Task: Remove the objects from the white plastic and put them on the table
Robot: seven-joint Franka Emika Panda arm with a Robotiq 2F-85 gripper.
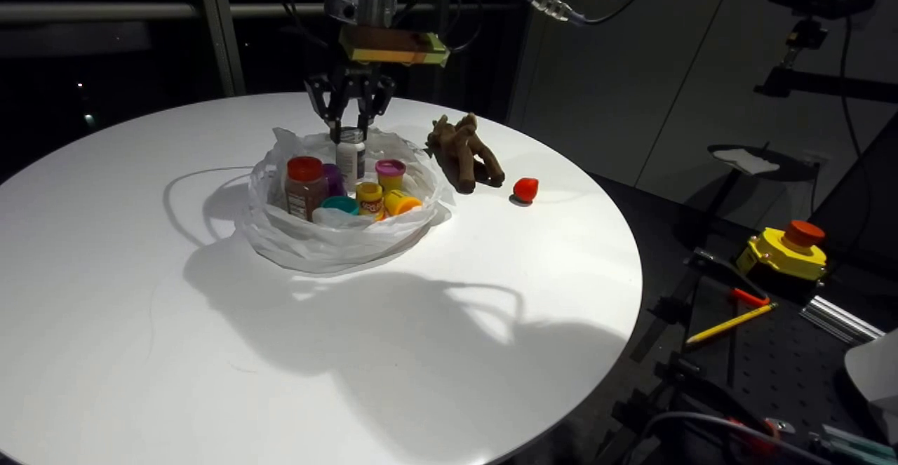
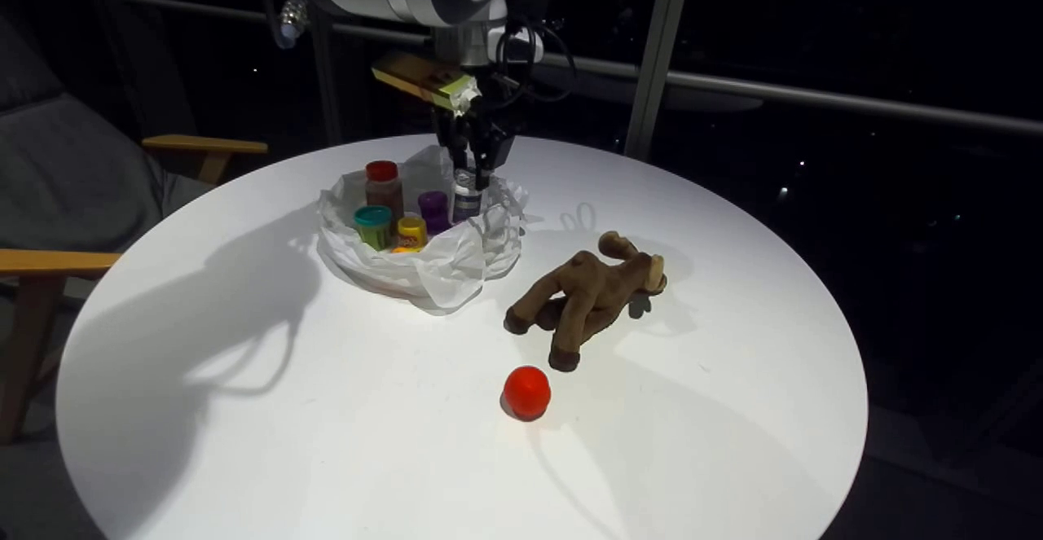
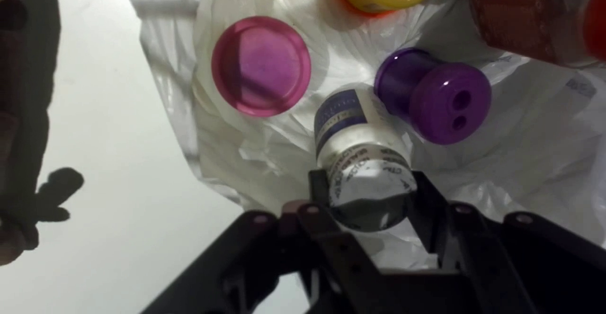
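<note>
One white bottle (image 3: 365,155) is standing upright in the white plastic bag (image 1: 330,249), among other small items. The gripper (image 1: 349,133) is clasping it by the cap, jaws bearing on either side; whether its base is touching the bag's floor I cannot tell. Just beside it, a purple piece (image 3: 447,101) is showing two round holes in its end. Toward the bottle's opposite side, near but apart, a pink-lidded tub (image 3: 261,66) is standing. Further round, a red-capped jar (image 1: 305,188) is rising close to the bag's wall, with a teal-lidded tub (image 2: 373,224) next to it; a yellow-lidded tub (image 1: 370,198) is standing near, and an orange-lidded yellow tub (image 1: 401,203) is leaning beside that. The bag's crumpled rim is encircling the group; its underside is resting on the table (image 2: 391,458). Outside the bag, same tabletop: a brown plush animal (image 2: 587,291) is lying with legs outstretched, a red rounded object (image 2: 527,393) sitting near its feet, apart. Past the table's edge, a yellow box (image 1: 780,254) is bearing a red button (image 1: 804,233), a yellow pencil (image 1: 731,323) is lying on a dark perforated board (image 1: 772,367), and a grey chair (image 2: 65,165) is standing.
</note>
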